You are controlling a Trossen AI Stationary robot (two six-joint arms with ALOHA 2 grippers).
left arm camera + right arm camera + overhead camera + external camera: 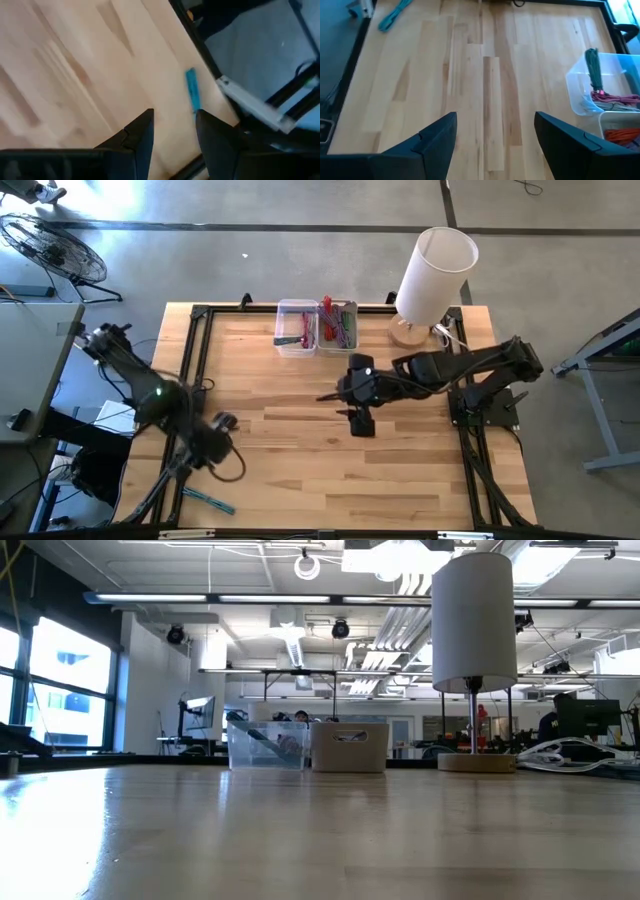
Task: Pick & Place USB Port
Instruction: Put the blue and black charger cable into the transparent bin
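Observation:
The USB port [208,500] is a slim blue piece lying flat on the wooden table [330,470], near the front left corner. In the left wrist view the USB port [192,95] lies just beyond my fingertips, close to the table's edge. My left gripper [172,135] hangs above the table, slanting down toward it, open with nothing between its fingers; from above, the left gripper [208,452] is a little farther in from the front edge than the piece. My right gripper [343,411] hovers over the table's middle, wide open and empty [495,135]. It faces left, where the USB port [395,15] shows far off.
Two small bins stand at the table's far edge, a clear one [297,327] and one [338,325] holding red and green cords. A white lamp [430,280] stands at the far right corner. Black frame rails [190,360] run along the table's sides.

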